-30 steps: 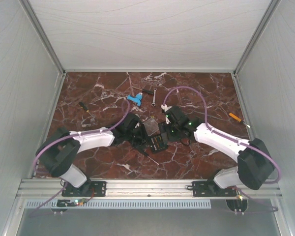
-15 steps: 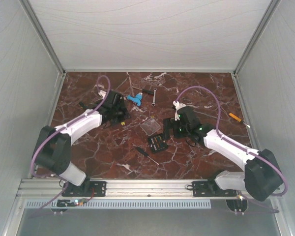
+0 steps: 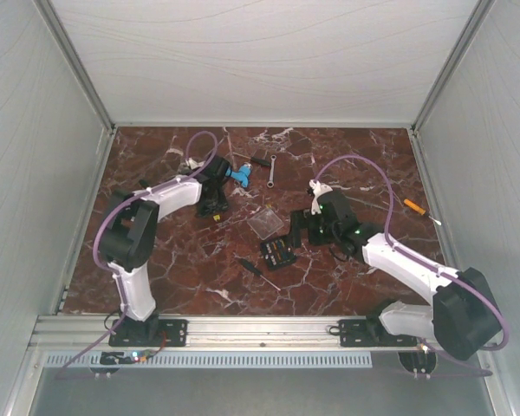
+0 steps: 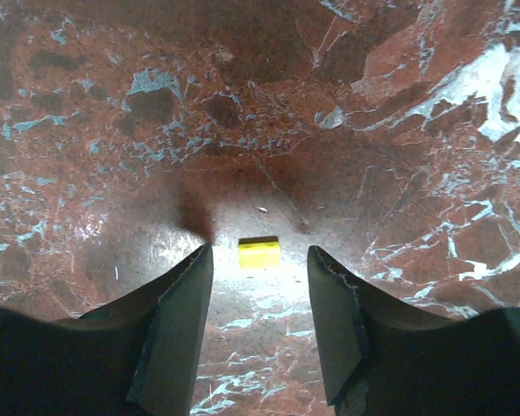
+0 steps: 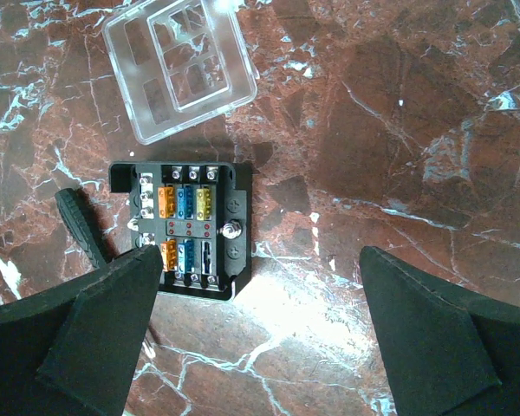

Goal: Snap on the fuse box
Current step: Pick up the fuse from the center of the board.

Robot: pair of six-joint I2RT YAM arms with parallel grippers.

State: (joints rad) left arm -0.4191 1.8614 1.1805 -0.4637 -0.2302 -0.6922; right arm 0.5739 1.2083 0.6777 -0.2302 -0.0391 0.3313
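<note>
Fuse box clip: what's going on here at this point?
Nothing is held. The fuse box lies uncovered on the table, its clear lid beside it, not yet snapped on. The right gripper hovers open at the box's edge. The left gripper, off to the side, is open, a small yellow piece lying between its fingertips.

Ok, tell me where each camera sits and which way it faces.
Top external: above, behind the bases, looking down on the marble table; left arm and right arm show.
Left wrist: on that wrist, facing down at a small yellow piece within the open left gripper.
Right wrist: likewise, facing down past the open right gripper at the fuse box and clear lid.
Shared: top external and right wrist both show box and lid.
</note>
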